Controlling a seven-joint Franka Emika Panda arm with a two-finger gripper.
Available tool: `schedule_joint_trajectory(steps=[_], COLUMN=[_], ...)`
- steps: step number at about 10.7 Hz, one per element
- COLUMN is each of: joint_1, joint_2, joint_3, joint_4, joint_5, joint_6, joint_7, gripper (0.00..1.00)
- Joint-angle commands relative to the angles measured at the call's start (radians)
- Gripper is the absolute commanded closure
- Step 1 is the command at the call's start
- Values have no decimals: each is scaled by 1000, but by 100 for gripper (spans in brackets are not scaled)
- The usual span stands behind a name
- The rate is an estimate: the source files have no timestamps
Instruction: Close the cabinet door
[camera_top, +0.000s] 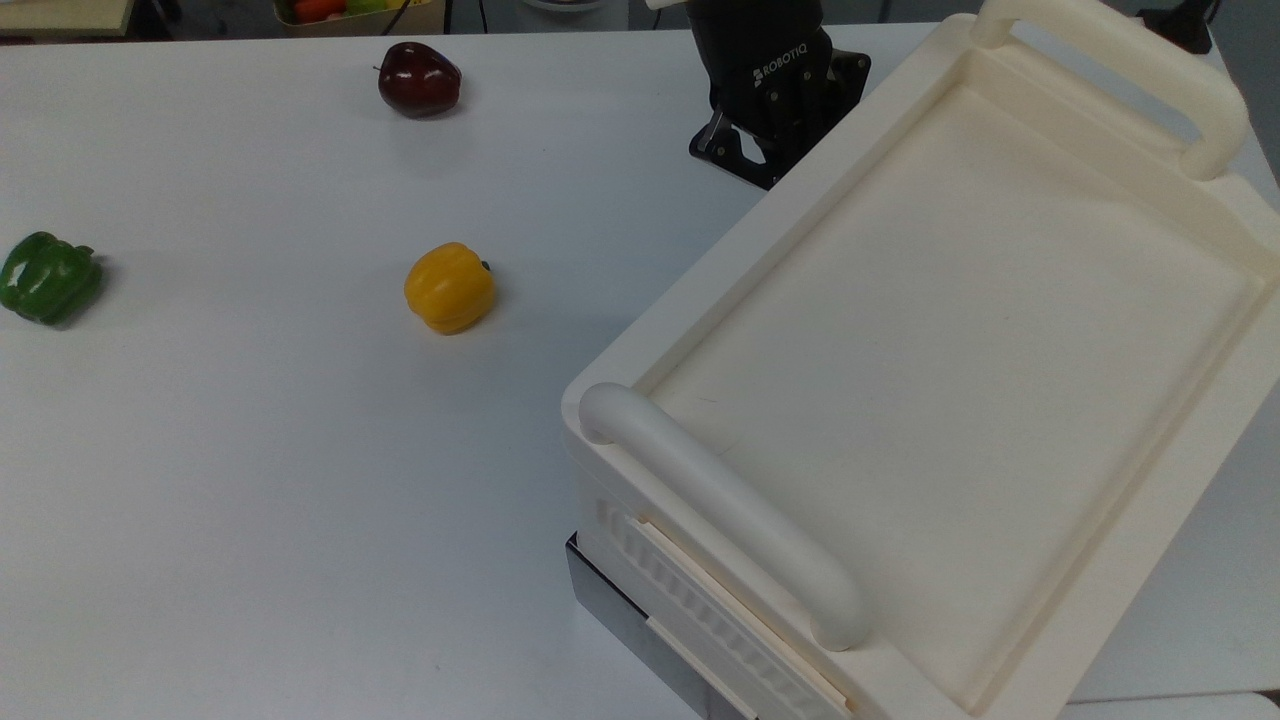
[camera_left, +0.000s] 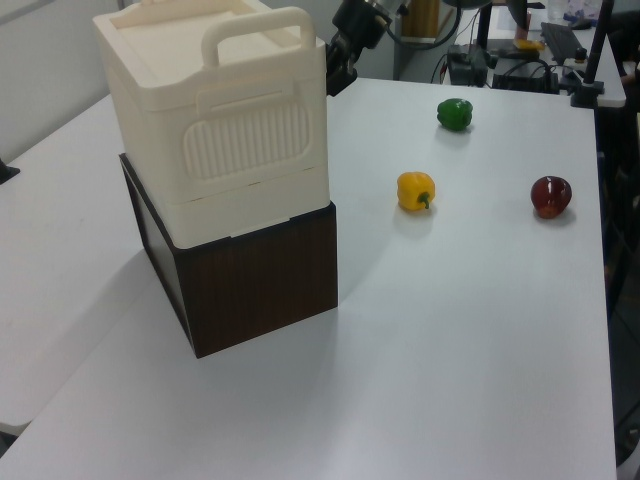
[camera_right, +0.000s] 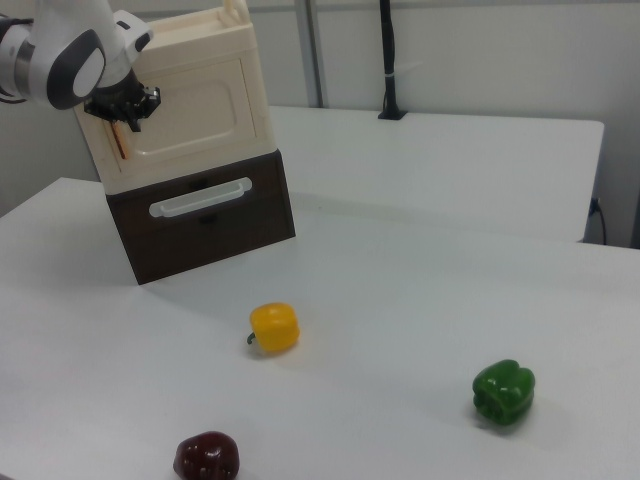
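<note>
White tabletop fills my monitors, with office desks and cables behind it in the left view. On it I see the cabinet, a large cream-white box with a recessed tray top and two thick rounded handles, stacked on a dark wood-grain base whose front carries a pale bar handle in the right view. From the right view, the cabinet door lies flush with the cabinet's front face, a copper-coloured strip handle showing at the right view's left end of the panel. My arm's gripper is pressed up against that same end of the door, right at the handle; in the top view the gripper sits tight against the cabinet's upper-left edge, and in the left view it pokes out just beyond the cabinet's far corner. The fingers are closed. Two peppers and an apple lie well apart from the cabinet on open table: a yellow pepper nearest it, the dark red apple toward the top view's far edge, and a green pepper off at the top view's left.
</note>
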Motion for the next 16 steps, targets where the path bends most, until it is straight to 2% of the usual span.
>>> schedule_joint_trajectory(steps=[1,2,5,6,8,9,10,11,12,13,16], joint_1=[19,10,-81,-93,-101,-119,-125,-133,-144,-150,-170], joint_2=[4,-6,-72,-91,-109,-112,-112,-112,-112,-112,-143], joint_3=[-3,-4,-20,-47,-105,-132,-156,-185,-216,-243,-303], joint_4=[-6,-8,-3,-3,-1,-1,-1,-1,-4,-5,-1], joint_5=[-11,-13,-14,-40,-143,-160,-198,-232,-235,-235,-220], joint_6=[47,-2,-331,-409,-592,-666,-707,-715,-717,-717,-758], joint_7=[24,30,68,163,356,425,495,556,554,540,479], gripper=[100,100,100,100,100,100,91,66,27,0,0])
